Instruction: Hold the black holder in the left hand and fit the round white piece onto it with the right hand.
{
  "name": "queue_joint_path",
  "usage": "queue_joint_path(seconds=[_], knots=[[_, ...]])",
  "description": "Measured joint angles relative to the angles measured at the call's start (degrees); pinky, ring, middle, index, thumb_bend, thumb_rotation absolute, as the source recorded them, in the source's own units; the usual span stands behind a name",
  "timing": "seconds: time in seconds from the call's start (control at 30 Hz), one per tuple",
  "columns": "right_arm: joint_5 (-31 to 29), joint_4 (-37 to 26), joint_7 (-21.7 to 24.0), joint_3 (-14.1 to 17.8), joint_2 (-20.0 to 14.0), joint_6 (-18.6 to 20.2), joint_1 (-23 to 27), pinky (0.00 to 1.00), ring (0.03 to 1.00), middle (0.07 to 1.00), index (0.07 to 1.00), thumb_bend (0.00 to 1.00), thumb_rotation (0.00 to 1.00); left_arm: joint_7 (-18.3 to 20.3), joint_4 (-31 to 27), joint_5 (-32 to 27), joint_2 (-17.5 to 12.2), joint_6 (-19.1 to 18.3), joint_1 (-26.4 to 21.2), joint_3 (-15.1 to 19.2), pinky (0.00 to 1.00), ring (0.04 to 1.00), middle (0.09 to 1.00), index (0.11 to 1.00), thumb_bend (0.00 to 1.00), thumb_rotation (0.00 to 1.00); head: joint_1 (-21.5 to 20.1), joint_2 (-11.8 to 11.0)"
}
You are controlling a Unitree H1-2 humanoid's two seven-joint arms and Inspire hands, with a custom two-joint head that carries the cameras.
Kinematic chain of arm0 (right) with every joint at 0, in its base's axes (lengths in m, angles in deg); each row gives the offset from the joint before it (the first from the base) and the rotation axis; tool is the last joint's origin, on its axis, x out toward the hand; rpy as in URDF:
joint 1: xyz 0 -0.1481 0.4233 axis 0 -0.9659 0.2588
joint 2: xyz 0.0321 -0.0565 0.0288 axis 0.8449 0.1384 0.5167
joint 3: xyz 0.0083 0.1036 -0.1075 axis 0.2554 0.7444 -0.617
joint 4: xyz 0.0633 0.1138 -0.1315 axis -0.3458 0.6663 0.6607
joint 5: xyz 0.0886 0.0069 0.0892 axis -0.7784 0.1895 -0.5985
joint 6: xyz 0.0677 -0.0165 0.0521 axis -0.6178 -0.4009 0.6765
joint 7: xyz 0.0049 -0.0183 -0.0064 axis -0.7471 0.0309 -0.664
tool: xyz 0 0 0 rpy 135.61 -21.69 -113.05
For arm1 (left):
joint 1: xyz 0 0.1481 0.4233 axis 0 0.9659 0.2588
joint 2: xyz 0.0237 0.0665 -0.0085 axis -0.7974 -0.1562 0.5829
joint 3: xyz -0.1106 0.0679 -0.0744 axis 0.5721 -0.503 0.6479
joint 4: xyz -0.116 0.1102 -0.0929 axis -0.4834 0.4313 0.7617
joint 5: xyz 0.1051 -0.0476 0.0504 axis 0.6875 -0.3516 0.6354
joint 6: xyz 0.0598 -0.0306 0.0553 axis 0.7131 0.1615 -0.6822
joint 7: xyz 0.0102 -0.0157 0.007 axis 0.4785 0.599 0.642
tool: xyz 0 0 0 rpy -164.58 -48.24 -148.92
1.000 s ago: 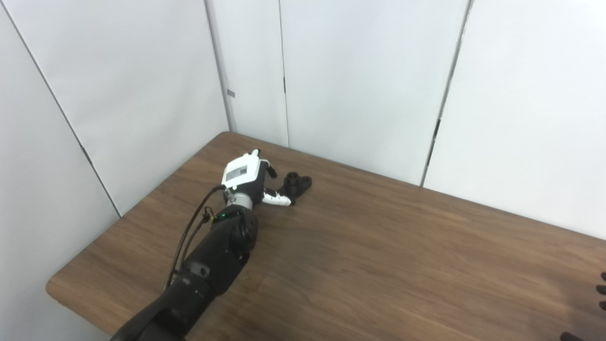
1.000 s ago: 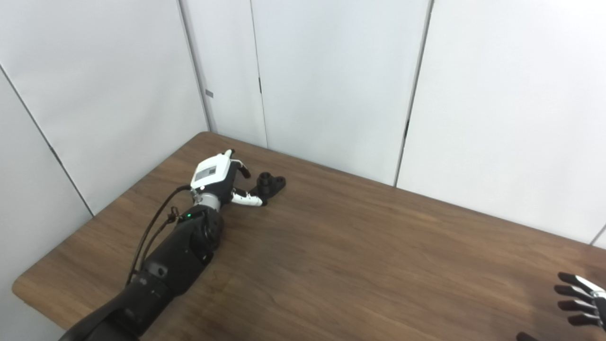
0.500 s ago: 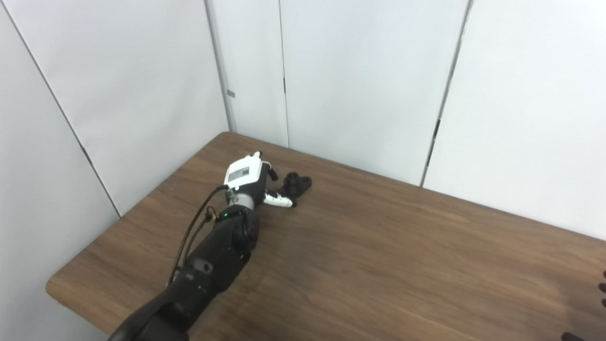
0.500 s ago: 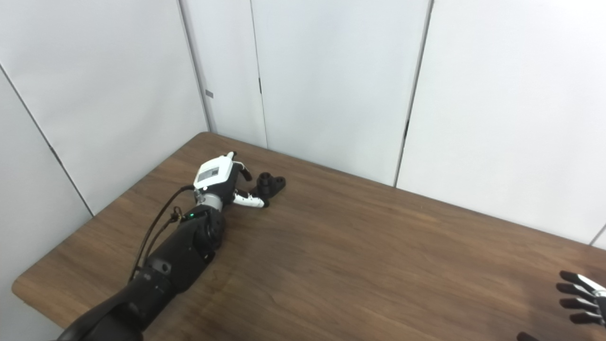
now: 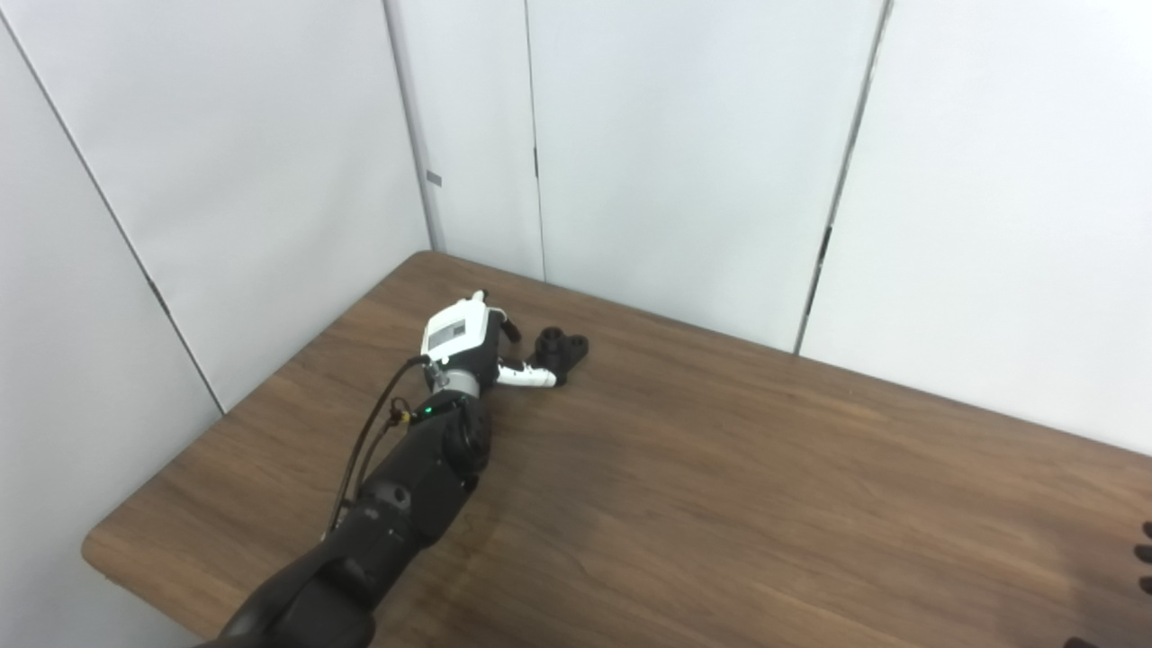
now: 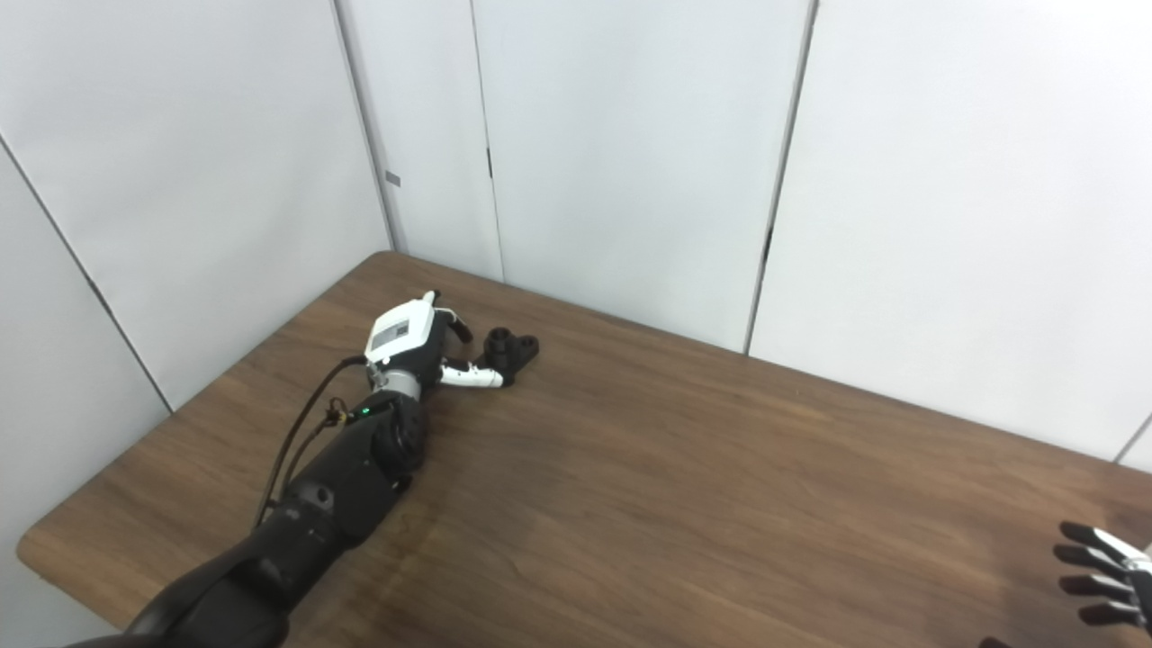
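The left hand (image 5: 463,346) lies low over the far left part of the wooden table (image 5: 720,504), its arm reaching in from the bottom left. Its fingers are spread and hold nothing; the thumb (image 5: 529,378) stretches out sideways and its tip touches, or all but touches, the black holder (image 5: 558,349). The holder rests on the table just beyond the thumb, on the side away from the wrist, with two short round sockets standing up from it. A grey panel sits on the white back of the hand; any writing on it is too small to read. The right hand (image 6: 1102,585) shows only at the bottom right edge, well apart from the holder, fingers apart and holding nothing.
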State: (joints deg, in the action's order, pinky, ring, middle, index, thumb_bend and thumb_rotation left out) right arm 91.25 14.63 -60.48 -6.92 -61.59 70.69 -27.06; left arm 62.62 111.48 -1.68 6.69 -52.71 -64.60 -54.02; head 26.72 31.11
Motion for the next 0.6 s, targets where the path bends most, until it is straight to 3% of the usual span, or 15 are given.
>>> queue_joint_path(seconds=[0.13,0.33,0.37,0.4,0.47,0.6], knots=[[0.2,-0.5,0.3,0.3,0.0,0.7,-0.1,0.53,0.633,0.709,0.763,0.64,0.0,-0.3,0.3,-1.2,0.1,0.8,-0.1,-0.1,1.0,1.0,1.0,0.619,0.94,0.3,0.0,0.3],[0.7,-2.2,0.9,0.5,0.0,2.2,-0.5,0.53,0.64,0.711,0.765,0.63,0.02,-2.0,3.0,-1.6,0.0,3.2,-0.8,-1.2,0.95,1.0,0.917,0.54,0.92,0.3,-0.2,0.5],[0.8,-2.2,1.0,0.5,0.0,2.3,-0.5,0.53,0.64,0.712,0.766,0.63,0.02,-2.1,3.7,-2.0,0.0,4.1,-1.1,-1.1,0.97,1.0,0.91,0.513,0.73,0.19,-0.2,0.5],[0.8,-2.2,1.0,0.5,0.0,2.3,-0.6,0.53,0.641,0.712,0.766,0.63,0.02,-2.0,3.8,-2.6,0.0,4.9,-1.2,-1.1,0.99,1.0,0.905,0.496,0.61,0.12,-0.3,0.8],[0.8,-2.3,1.1,0.6,0.0,2.4,-0.7,0.53,0.642,0.711,0.765,0.62,0.02,-1.9,3.8,-4.0,0.0,6.6,-1.0,-1.2,1.0,1.0,0.901,0.486,0.54,0.09,-0.3,0.9],[0.7,-2.3,1.2,0.9,0.0,2.3,-0.7,0.52,0.637,0.708,0.761,0.61,0.03,-1.8,4.1,-4.7,0.0,9.1,-0.7,-1.9,1.0,1.0,0.893,0.48,0.52,0.07,-0.3,1.1]])
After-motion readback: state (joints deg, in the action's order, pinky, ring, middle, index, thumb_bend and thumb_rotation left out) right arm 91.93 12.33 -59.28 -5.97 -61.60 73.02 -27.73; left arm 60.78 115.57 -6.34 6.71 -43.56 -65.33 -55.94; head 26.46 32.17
